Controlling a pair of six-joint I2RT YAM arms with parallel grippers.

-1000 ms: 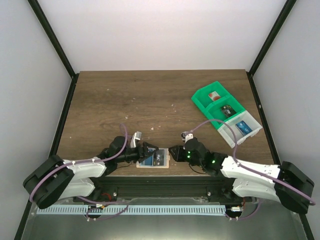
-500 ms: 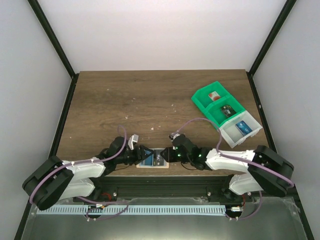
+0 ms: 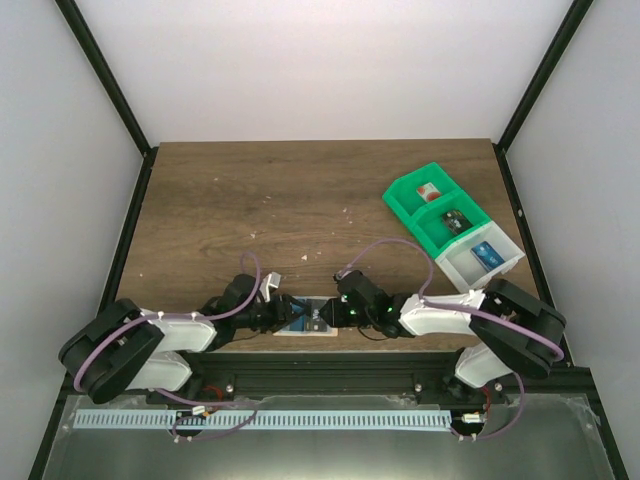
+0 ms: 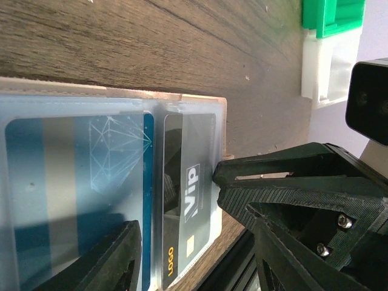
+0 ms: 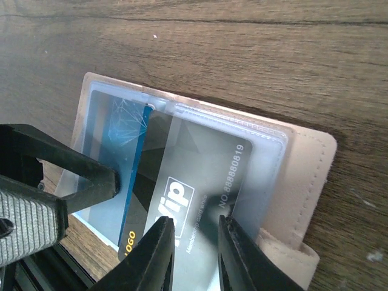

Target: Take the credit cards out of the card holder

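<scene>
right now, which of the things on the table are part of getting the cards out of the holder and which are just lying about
Part of the job: card holder, dark vip card, blue card, left gripper, right gripper.
Just lying about: green-and-white compartment tray, with small items in its bins.

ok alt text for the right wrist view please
The right gripper, jaws slightly apart, rests over a dark VIP card askew in the clear pocket of a tan card holder on a wooden table. A blue card sits alongside, beside the left gripper.
</scene>
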